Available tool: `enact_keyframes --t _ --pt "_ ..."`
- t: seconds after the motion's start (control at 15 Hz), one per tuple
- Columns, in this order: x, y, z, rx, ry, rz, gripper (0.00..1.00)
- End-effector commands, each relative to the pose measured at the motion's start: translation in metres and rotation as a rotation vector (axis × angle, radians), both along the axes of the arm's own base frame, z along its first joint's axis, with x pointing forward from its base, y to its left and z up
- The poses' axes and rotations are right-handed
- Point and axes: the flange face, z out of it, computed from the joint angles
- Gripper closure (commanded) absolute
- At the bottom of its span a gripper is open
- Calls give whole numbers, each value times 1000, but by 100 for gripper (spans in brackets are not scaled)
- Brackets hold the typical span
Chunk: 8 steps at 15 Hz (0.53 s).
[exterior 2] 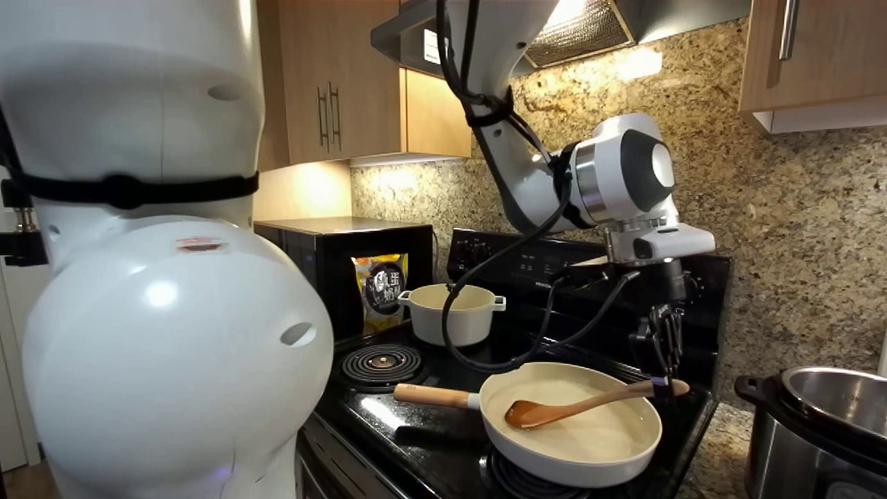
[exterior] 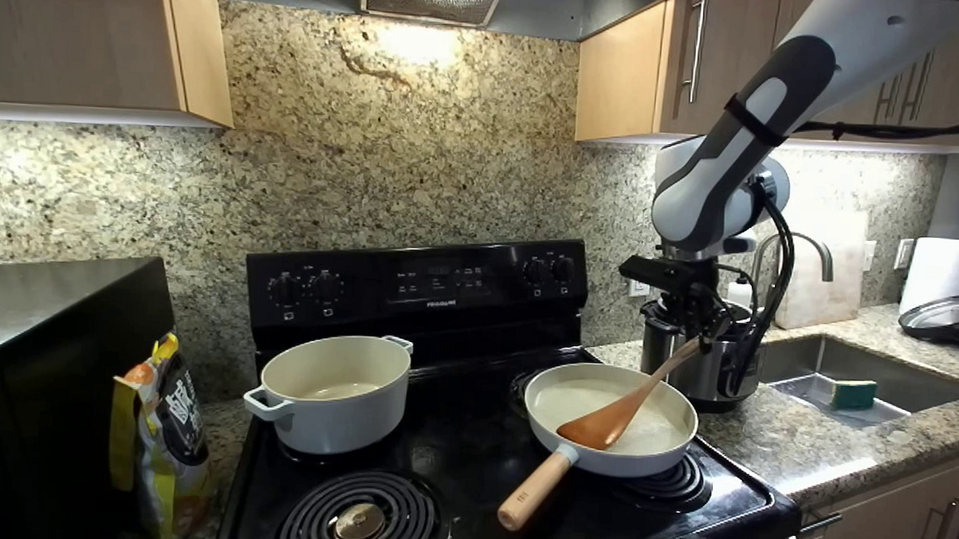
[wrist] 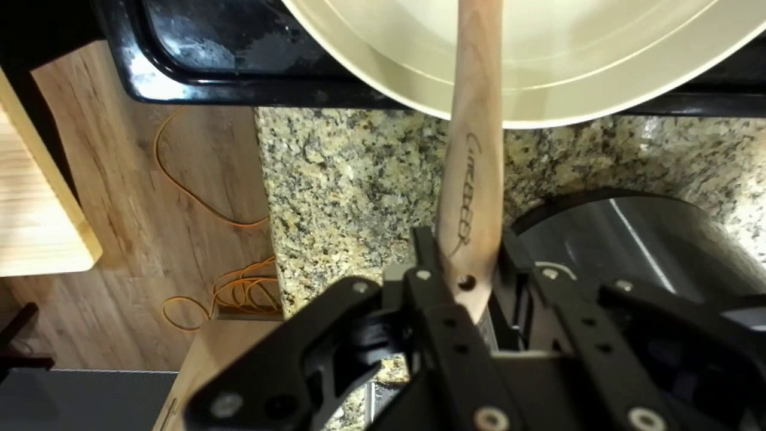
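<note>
A wooden spatula (exterior: 611, 420) with a reddish-brown head slants over a cream-lined frying pan (exterior: 669, 424). The gripper (wrist: 470, 248) is shut on the end of its pale handle, one black finger on each side. Lettering and a small hole show on the handle in the wrist view. In both exterior views the spatula's head is low inside the pan, near the side of the pan's wooden handle (exterior 2: 433, 396); whether it touches the pan's floor I cannot tell. My gripper points down beyond the pan's rim, on the side toward the steel cooker (exterior: 699, 377).
The pan sits on a coil burner of the black stove (exterior 2: 416, 436). A white two-handled pot (exterior: 339, 412) stands at the back burner, and a bare coil (exterior: 359, 521) is in front. A snack bag (exterior: 174, 442) leans by the microwave (exterior: 47, 318). A sink (exterior: 827, 369) holds a sponge (exterior: 853, 393).
</note>
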Motion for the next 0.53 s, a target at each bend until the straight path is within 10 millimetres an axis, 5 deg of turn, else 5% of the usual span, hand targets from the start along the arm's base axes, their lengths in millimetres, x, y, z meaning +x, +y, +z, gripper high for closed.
enact_keyframes --t 0.0,0.47 --pt "-3 -21 12 5 -46 -44 89" --pt "10 -34 31 -37 -82 -75 89"
